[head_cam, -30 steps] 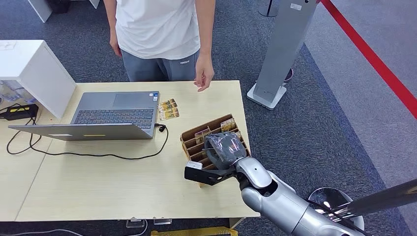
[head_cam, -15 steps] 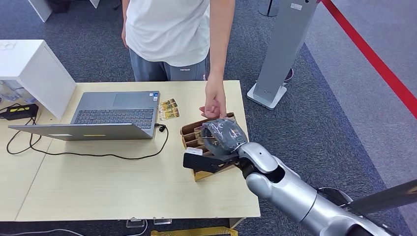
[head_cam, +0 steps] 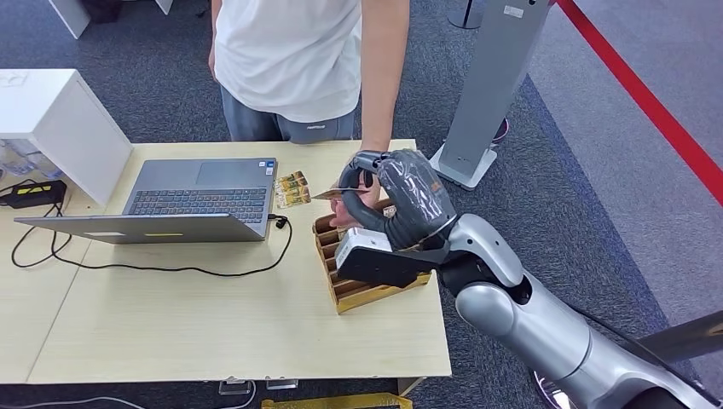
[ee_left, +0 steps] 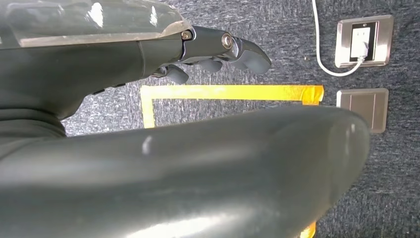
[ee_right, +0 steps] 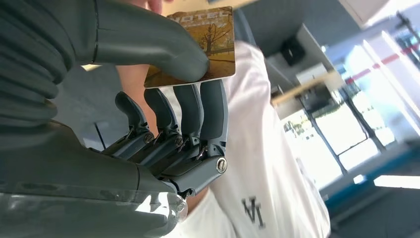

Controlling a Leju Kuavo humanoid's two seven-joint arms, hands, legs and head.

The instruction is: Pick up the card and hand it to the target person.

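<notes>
Over on the left, my left hand (ee_left: 218, 47) hangs down by the floor, fingers loosely apart, holding nothing. Toward the right of the desk (head_cam: 170, 315), above the cardboard organizer (head_cam: 375, 290), my right hand (head_cam: 401, 204) pinches the card (head_cam: 334, 194) between thumb and fingers. So pickup's done, I'd say. The person's hand (head_cam: 354, 207) is right at the card, but handover isn't finished yet.

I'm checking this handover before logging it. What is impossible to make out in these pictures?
- Person's hand, head view: mostly behind the right robot hand; whether it touches the card is unclear.
- Card box, head view: contents hidden by the robot hand.
- Card, right wrist view: thumb covers part of the print.
</notes>
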